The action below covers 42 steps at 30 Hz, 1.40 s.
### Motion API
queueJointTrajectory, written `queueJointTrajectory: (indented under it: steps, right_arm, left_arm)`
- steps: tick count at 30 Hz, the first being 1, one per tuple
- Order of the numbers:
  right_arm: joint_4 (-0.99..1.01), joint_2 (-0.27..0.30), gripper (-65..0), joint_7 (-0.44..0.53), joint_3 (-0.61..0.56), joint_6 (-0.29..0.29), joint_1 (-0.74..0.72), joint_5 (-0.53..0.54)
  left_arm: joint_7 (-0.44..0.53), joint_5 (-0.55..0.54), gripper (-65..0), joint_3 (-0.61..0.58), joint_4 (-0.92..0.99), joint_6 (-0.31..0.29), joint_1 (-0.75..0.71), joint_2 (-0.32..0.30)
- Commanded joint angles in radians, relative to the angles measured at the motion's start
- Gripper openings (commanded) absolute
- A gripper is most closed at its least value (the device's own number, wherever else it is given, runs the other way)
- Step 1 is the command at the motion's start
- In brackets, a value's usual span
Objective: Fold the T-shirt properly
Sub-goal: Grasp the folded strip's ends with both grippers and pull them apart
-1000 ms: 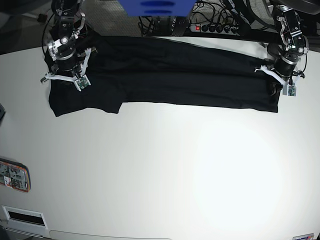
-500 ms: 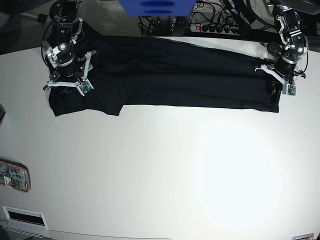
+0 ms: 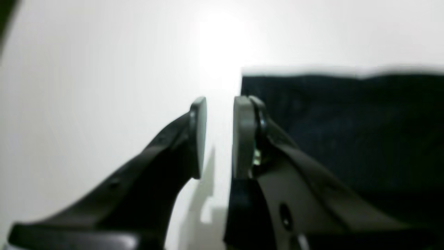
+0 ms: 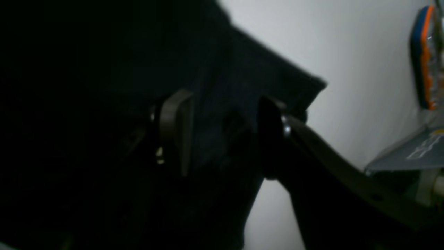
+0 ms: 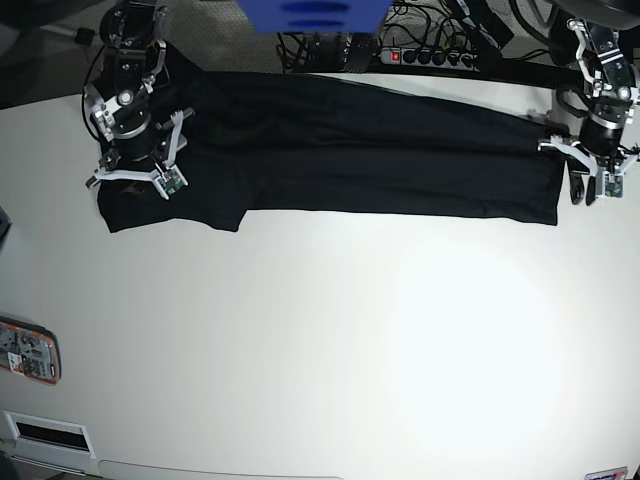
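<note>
Darkness swallows the T-shirt point(image 4: 104, 121) under the right gripper point(image 4: 222, 132), its jaws apart over the cloth, while the left gripper point(image 3: 219, 135) stands slightly parted off its edge.

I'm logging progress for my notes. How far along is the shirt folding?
Done: the T-shirt lies folded lengthwise into a long flat band along the table's far side. In hand: nothing; the left claw is open beside the band's end, and the right claw hangs open over the sleeve end. Left: folding the band across into a compact rectangle.
</note>
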<state>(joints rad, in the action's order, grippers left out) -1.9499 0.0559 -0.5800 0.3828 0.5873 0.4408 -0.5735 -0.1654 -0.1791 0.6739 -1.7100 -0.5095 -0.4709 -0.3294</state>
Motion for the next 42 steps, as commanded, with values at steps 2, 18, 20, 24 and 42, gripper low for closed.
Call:
queueJointTrajectory:
  steps: [2,18,20,24,42]
  right_arm:
    - [-0.021,-0.028,-36.5,0.048,0.005,-0.005,0.000,0.007]
    - [0.123,-0.046,-36.5,0.050,0.107,-0.005,-0.086,0.149]
    - [0.203,-0.044,-36.5,0.050,0.107,-0.005,-0.124,0.148]
    - [0.324,-0.046,-36.5,0.050,0.104,-0.005,-0.133,0.148]
    - [0.643,-0.046,-36.6,0.053,-0.031,-0.048,-0.471,0.146]
  left_arm:
    - [0.025,-0.009,-51.5,0.013,-0.071,-0.001,0.002,0.051]
    - [0.023,-0.006,-51.5,-0.168,0.256,-0.001,0.087,0.140]
    - [0.023,-0.006,-51.5,-0.168,0.276,-0.001,0.088,0.138]
    - [0.023,-0.007,-51.5,-0.176,0.321,-0.001,0.090,0.077]
    - [0.033,-0.006,-51.5,-0.296,0.815,-0.004,0.469,-0.142]
